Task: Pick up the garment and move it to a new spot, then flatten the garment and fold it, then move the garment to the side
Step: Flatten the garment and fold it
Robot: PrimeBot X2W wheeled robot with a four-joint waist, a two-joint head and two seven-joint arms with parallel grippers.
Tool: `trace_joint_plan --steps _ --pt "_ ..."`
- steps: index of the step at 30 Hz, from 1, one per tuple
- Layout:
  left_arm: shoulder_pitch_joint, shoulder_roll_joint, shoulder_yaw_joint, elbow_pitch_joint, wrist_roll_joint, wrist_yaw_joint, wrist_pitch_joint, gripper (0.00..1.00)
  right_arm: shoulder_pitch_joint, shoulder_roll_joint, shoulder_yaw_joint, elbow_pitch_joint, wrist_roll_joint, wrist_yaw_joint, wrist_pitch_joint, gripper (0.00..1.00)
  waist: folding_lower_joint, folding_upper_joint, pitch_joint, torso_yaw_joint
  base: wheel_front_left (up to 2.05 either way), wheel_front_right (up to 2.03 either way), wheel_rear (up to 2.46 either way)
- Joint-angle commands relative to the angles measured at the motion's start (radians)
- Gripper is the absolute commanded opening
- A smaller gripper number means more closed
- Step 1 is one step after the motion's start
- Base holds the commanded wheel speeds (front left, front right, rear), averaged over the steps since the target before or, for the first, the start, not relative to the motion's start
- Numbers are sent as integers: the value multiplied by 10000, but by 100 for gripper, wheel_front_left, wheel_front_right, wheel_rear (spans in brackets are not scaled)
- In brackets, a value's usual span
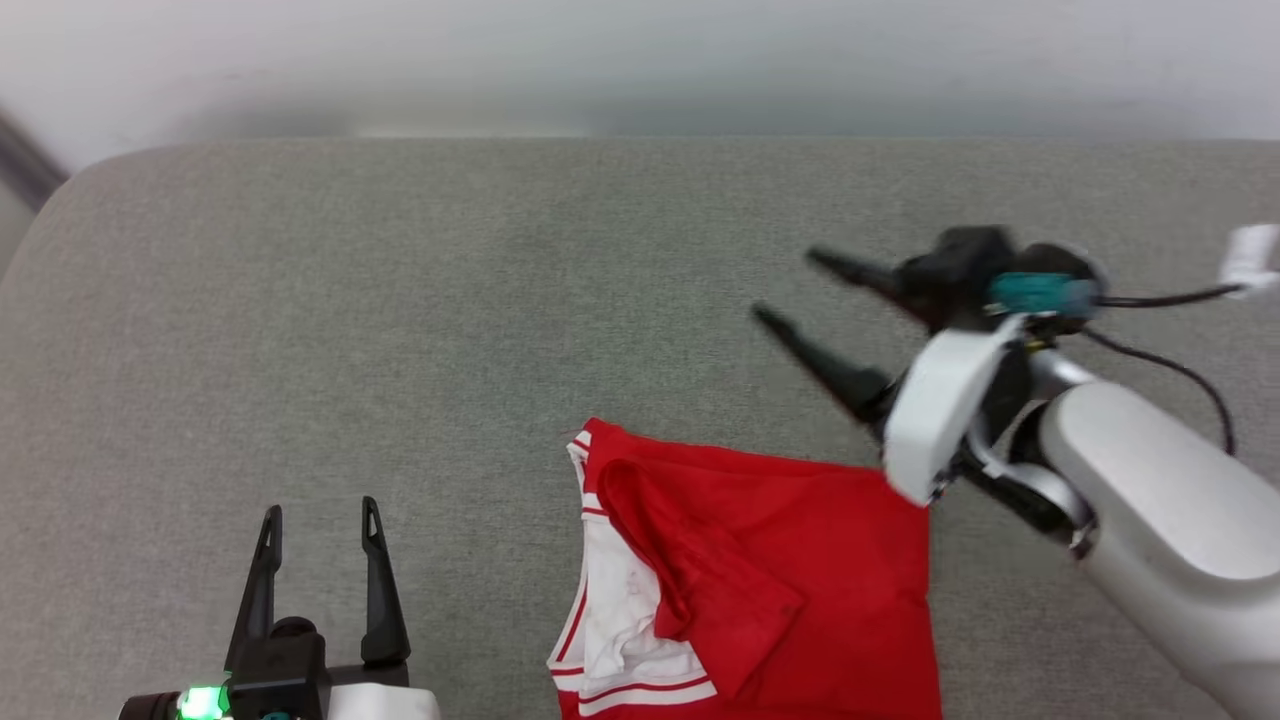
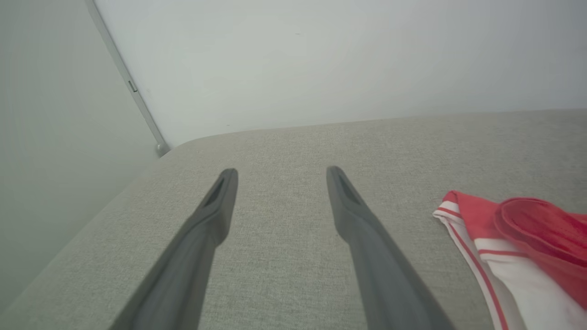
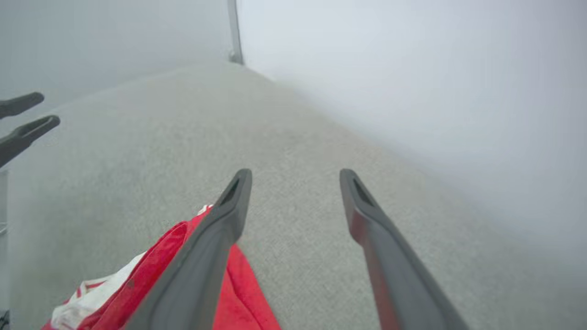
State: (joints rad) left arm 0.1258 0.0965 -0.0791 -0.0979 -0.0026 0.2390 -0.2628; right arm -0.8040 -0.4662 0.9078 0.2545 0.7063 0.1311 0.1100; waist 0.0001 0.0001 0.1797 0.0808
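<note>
Red shirt [image 1: 800, 560] lies folded on grey surface [image 1: 400, 300]; right claw [image 1: 790, 287] near its far corner, wide open, empty; left claw [image 1: 320, 512] likewise, well apart.

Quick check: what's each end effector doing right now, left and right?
Left end effector: open, holding nothing.
Right end effector: open, not gripping the garment.

The grey fabric surface [image 1: 400, 300] stretched wide in front of me, its weave plain and its far-left corner rounded. The garment [image 1: 800, 560] lay directly on it, close to my edge and a little right of centre. It was mostly red cloth, rumpled, with a loose fold creased across it. Its white sleeve [image 1: 620, 610] with red-striped trim rested on the left.
</note>
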Motion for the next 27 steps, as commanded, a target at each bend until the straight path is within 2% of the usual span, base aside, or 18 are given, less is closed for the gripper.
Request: trace_joint_plan --steps 1,6,9,12,18,21,22,27 --pt "126 58 31 -29 1 25 -24 100 421 25 -475 133 -308 -8 -593 100 -1 -1 -117 -149 0 0 0" --pt "292 112 81 13 -15 -10 -24 100 1679 655 -2872 699 -1869 -8 -2918 100 -1 -1 -406 -438 0 0 0" --pt "371 129 154 51 -38 25 -26 100 2564 1116 -4178 826 -2700 -8 -3470 100 -1 -1 -607 -602 0 0 0" --pt "517 149 233 49 -60 40 -24 100 3477 1564 -5452 665 -3457 -8 -3688 100 -1 -1 -773 -741 0 0 0" --pt "695 154 298 32 -70 -41 -24 100 5218 2430 -7635 -530 -4556 -8 -3747 100 -1 -1 -958 -843 0 0 0" --pt "761 139 299 44 -66 -84 -26 100 6033 2723 -8207 -990 -4957 -6 -3748 100 -1 -1 -1053 -853 0 0 0" --pt "830 143 260 79 -49 -154 -26 100 6758 3042 -8637 -1356 -5206 -6 -3750 100 -1 -1 -1170 -826 0 0 0" --pt "966 128 233 111 -48 -214 -26 100 7698 3444 -8960 -1912 -5532 -6 -3751 100 -1 -1 -1361 -774 0 0 0"
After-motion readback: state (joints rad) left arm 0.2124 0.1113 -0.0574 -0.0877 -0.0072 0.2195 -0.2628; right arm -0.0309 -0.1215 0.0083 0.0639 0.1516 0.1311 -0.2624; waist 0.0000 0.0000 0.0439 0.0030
